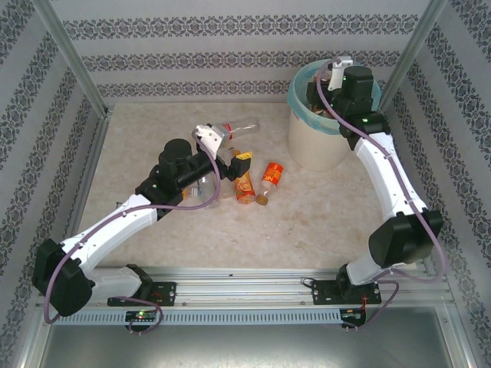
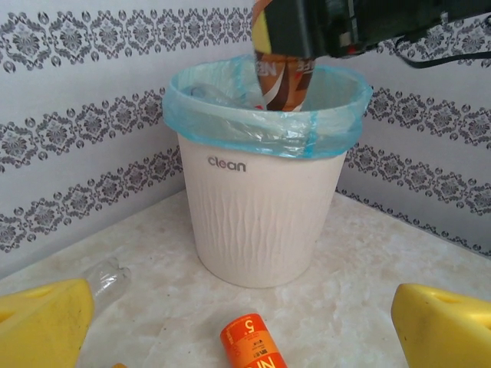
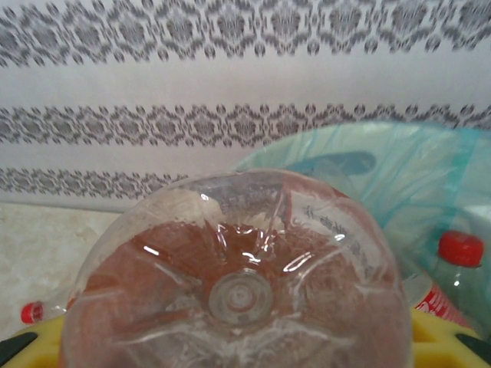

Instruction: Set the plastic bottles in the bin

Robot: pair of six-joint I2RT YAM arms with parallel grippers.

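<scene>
Over the mouth of the bin [image 1: 314,149], in the far right corner: right gripper [image 1: 331,75], jaws part-closed around a brown-labelled bottle [image 2: 282,77]. Inside the bag, at least one red-capped bottle [image 3: 460,253]. Mid-table: left gripper [image 1: 226,149], spread wide, gripping nothing, above a loose cluster. One orange-labelled bottle [image 1: 270,176], a second orange one [image 1: 244,186], a clear bottle [image 1: 242,129] behind; perhaps two more under the arm, hard to count. Bare table [image 1: 307,230] between cluster and bin. Patterned wall [image 1: 230,46] close behind the bin.
</scene>
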